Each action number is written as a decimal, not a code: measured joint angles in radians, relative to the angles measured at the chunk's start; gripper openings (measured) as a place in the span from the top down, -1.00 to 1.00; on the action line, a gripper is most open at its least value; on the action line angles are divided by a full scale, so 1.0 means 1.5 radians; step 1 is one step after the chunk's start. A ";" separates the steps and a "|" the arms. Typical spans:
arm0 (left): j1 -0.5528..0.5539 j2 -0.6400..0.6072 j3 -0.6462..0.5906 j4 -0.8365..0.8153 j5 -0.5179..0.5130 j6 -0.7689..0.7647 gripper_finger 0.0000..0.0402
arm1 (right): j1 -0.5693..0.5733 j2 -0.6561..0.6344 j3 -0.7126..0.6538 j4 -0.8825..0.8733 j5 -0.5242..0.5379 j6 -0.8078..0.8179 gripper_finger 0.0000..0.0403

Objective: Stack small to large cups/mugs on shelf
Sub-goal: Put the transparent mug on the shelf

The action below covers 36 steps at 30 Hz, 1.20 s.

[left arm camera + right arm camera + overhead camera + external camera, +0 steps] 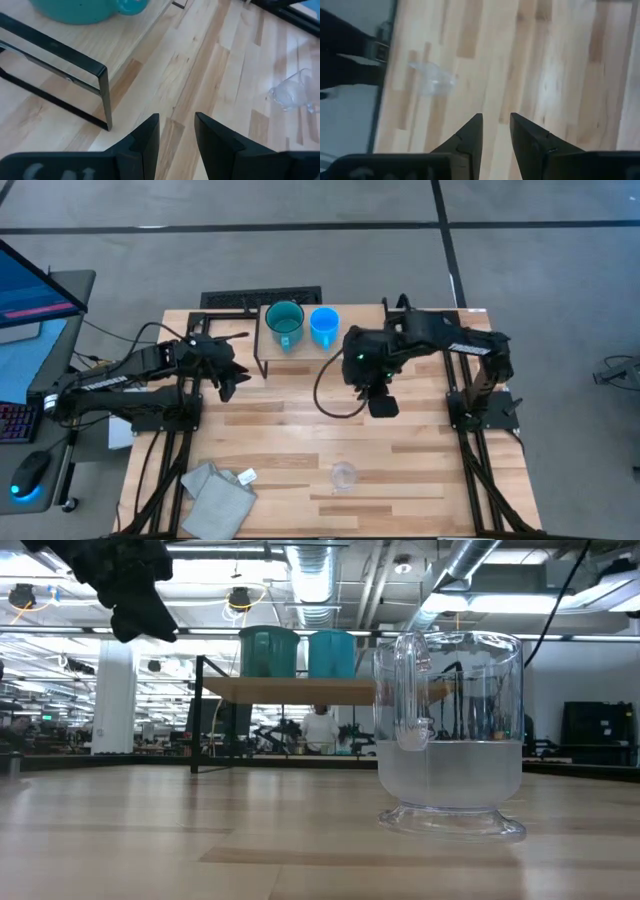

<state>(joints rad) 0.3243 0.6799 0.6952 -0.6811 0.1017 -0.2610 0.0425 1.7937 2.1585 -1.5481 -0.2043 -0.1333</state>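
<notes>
Cups sit in two places: two on the shelf [300, 350] at the table's far edge, one alone near the front edge. Starting at the left, a grey folded cloth [218, 492] lies at the front left corner of the table [420, 470]. The left gripper [228, 385] hangs just left of the shelf, its fingers [145, 137] a narrow gap apart and holding nothing.

On the shelf the teal mug [285, 323] stands upright at the left end, with the bright blue mug [324, 325] just beside it on the right; each is open-topped and looks empty from above. They stand side by side (neither is nested in the other).

The right gripper [383, 404] hovers over bare tabletop in front of the right part of the shelf, its fingers [467, 135] likewise slightly parted and empty. Well in front of it, the clear cup [344, 475] stands upright on the table; whether it holds anything cannot be told.
</notes>
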 joint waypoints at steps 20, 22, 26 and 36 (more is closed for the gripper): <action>-0.063 -0.060 0.000 -0.001 -0.022 -0.050 0.43 | 0.115 -0.297 -0.670 0.553 -0.020 0.133 0.41; -0.063 -0.060 0.000 -0.001 -0.022 -0.041 0.43 | 0.139 -0.280 -0.671 0.559 -0.020 0.107 0.41; -0.063 -0.060 0.000 -0.001 -0.023 -0.031 0.43 | 0.174 -0.248 -0.672 0.593 -0.021 0.130 0.41; -0.063 -0.059 0.000 -0.010 -0.003 -0.024 0.43 | 0.198 -0.181 -0.646 0.712 -0.020 0.355 0.41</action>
<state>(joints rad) 0.2302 0.5907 0.6952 -0.6963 0.0965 -0.2974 0.3397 1.5220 1.1892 -0.4794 -0.2345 0.3988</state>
